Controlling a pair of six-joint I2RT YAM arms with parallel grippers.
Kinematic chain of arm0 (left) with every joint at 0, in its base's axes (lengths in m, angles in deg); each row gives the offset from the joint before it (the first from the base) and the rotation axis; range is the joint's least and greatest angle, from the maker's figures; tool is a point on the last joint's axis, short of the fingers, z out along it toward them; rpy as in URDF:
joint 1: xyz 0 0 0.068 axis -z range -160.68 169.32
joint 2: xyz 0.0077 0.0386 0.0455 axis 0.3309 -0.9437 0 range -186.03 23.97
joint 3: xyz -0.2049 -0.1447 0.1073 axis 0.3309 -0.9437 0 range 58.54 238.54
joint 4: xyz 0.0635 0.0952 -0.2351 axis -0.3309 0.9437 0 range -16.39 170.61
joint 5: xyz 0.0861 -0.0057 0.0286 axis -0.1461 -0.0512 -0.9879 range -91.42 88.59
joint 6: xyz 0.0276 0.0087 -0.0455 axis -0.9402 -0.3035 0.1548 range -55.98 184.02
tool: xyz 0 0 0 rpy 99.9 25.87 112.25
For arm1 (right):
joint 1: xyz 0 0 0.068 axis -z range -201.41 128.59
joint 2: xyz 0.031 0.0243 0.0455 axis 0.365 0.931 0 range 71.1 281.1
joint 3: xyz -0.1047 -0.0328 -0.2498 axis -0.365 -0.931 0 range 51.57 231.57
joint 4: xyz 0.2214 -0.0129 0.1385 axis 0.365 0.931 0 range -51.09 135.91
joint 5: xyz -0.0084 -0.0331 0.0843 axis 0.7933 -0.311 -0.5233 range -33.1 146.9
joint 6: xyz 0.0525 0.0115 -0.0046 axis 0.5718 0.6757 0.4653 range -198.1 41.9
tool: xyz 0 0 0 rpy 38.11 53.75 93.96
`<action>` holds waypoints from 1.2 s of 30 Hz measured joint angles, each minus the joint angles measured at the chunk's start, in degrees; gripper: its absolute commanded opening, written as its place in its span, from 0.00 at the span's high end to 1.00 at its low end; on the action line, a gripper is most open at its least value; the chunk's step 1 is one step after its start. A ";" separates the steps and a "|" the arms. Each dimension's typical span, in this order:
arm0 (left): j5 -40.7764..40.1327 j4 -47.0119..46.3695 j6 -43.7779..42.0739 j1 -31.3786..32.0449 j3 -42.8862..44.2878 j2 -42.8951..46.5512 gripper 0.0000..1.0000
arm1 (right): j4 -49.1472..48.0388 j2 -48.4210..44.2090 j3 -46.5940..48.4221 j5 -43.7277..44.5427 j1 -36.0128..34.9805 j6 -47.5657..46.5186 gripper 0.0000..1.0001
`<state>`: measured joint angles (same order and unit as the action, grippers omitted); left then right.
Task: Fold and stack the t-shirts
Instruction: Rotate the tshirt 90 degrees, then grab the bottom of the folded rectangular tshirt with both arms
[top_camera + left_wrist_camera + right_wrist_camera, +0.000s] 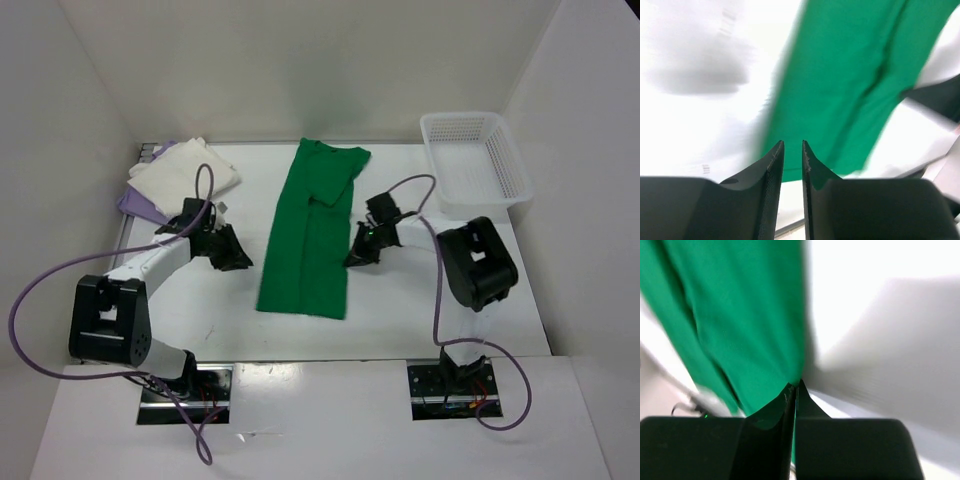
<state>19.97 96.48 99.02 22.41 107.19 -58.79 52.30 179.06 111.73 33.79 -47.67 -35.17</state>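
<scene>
The green t-shirt (310, 235) lies in the middle of the table as a long narrow strip, its sides folded in. My right gripper (357, 258) is at its right edge, about two thirds of the way down. In the right wrist view the gripper (794, 385) is shut on the edge of the green cloth (740, 315). My left gripper (238, 260) hovers over bare table just left of the strip. Its jaws (793, 145) stand a narrow gap apart with nothing between them, the green t-shirt (850, 75) ahead. A cream t-shirt (185, 175) lies folded on a lavender one (140, 205) at the back left.
A white mesh basket (475, 160) stands at the back right corner. White walls close in the table on three sides. The right arm's dark body (478, 262) sits right of the shirt, and purple cables loop from both arms.
</scene>
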 measured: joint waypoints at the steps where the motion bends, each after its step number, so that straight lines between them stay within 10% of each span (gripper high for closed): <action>1: -0.07 0.00 -0.09 1.31 0.00 -0.37 0.70 | 1.79 -1.46 -0.92 0.79 2.47 -1.73 0.97; 6: -0.09 0.42 -0.26 6.97 -0.07 -2.23 0.46 | 8.81 -8.26 -5.05 3.58 9.75 -7.82 0.48; 16: 2.64 1.20 -0.09 17.14 -2.95 -5.99 0.35 | 11.78 -21.62 -16.52 3.23 8.24 -4.20 0.48; 36: 10.47 0.50 -0.17 23.47 -1.46 -13.31 0.59 | 13.46 -35.50 -29.99 4.68 7.43 9.29 0.64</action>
<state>30.44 96.99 98.85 45.89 105.72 -72.10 65.76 143.57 81.74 38.47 -40.24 -25.88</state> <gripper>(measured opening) 0.439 0.391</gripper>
